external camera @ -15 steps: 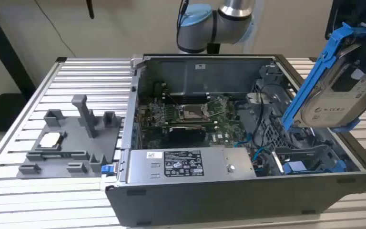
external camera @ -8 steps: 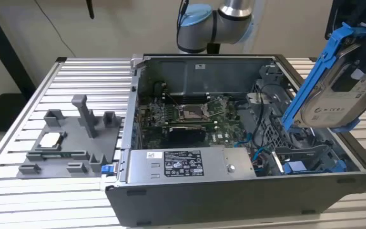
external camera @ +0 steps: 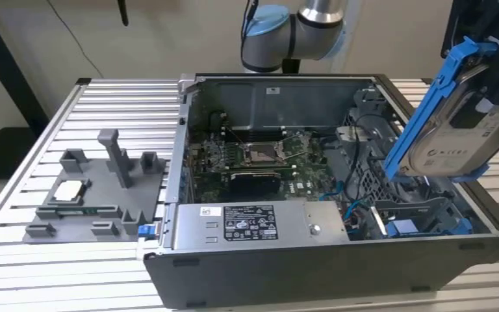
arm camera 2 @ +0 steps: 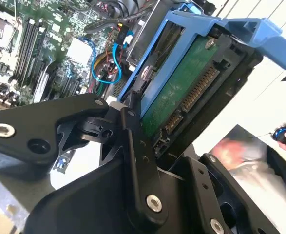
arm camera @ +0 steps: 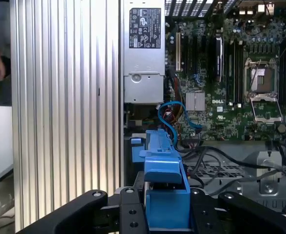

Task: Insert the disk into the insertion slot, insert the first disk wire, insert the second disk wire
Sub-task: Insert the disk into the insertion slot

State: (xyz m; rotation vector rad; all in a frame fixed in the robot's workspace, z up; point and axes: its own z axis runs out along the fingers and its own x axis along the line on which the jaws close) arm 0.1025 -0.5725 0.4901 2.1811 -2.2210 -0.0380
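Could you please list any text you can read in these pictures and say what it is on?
The white sticker on the power-supply box: too small to read.
The label on the disk: blurred, unreadable.
Markings on the motherboard: "DELL"; the rest too small to read.
No other text can be quoted.

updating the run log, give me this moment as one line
end effector: shut on disk | disk: tilted above open case | insertion slot: no disk yet
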